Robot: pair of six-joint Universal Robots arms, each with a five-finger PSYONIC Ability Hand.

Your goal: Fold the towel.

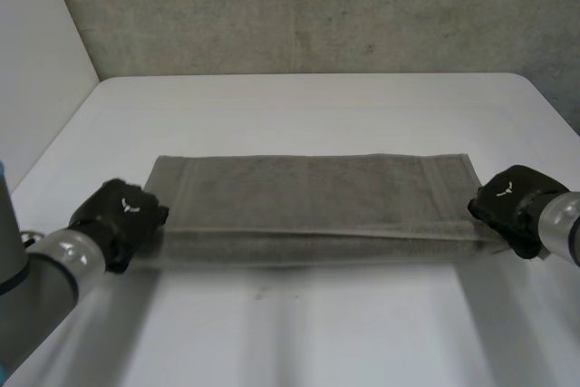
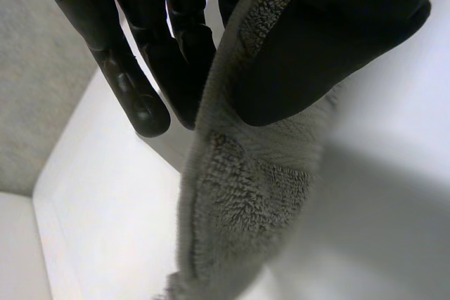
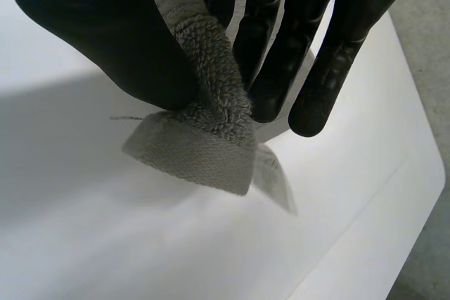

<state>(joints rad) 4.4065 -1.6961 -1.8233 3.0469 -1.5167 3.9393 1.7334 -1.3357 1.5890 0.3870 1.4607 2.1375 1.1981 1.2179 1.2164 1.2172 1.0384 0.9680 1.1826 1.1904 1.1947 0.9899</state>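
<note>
Towel stretching across the desk, near edge raised.
Your left robot hand is pinching its left corner; your right robot hand is pinching the right.

— What has the left hand got?
— The grey towel, its edge pinched between thumb and fingers.
— And below?
— The towel hangs down over the white table.

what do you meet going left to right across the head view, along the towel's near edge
left hand pinching the towel's left end → towel → right hand pinching its right end
</note>
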